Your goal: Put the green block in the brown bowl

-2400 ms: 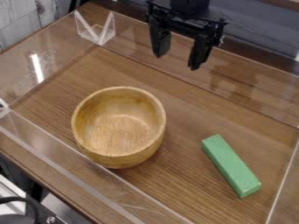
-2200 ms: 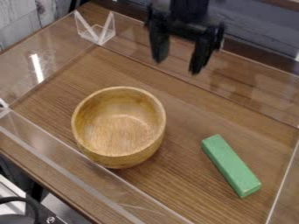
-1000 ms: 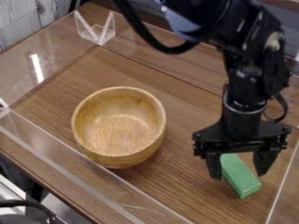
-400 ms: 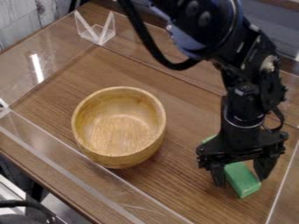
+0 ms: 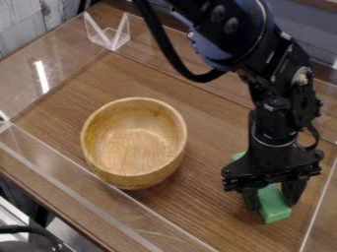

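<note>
Green block lies flat on the wooden table, toward the near right part of the surface, with its nearer end showing below the tool and a bit of its far end at the tool's upper left. Over it stands the gripper, pointing straight down, its dark fingers reaching to the table on either side of the bar and drawn in against its sides, so the jaws look pinched onto the block. The block itself rests on the wood, not lifted. Above the gripper rises the black arm, a thick jointed column that bends back toward the upper middle of the view, with cables running along it. To the left, well apart from the block, sits the brown bowl, round, thick-walled, upright, its grain plain to see. Low clear walls edge the table along the near and left sides, and a small clear stand sits at the far left corner.
</note>
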Tool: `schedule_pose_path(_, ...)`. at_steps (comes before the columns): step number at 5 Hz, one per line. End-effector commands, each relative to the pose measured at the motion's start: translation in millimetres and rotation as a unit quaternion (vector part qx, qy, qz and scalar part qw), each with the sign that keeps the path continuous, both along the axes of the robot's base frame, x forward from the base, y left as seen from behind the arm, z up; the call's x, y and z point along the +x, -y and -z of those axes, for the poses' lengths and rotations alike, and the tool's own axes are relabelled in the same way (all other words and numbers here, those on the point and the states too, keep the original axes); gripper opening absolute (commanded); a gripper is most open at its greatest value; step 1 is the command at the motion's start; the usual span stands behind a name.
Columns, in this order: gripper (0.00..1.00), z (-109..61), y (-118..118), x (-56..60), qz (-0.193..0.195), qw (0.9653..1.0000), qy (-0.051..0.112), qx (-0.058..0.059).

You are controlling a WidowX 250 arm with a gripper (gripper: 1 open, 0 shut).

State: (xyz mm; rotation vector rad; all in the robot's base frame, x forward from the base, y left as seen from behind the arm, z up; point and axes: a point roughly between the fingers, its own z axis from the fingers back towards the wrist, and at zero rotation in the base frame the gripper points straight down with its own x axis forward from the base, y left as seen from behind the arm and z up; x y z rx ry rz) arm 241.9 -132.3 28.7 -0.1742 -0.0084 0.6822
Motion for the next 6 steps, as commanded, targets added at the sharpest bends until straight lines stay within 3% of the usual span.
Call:
schedule_pose_path(1,0.00,-12.6,7.0,0.4,0.011,0.9999,0.007,-0.008)
schedule_pose_path(6,0.00,-37.9,11.5,-5.9,0.032,0.9993,-0.007,-0.019)
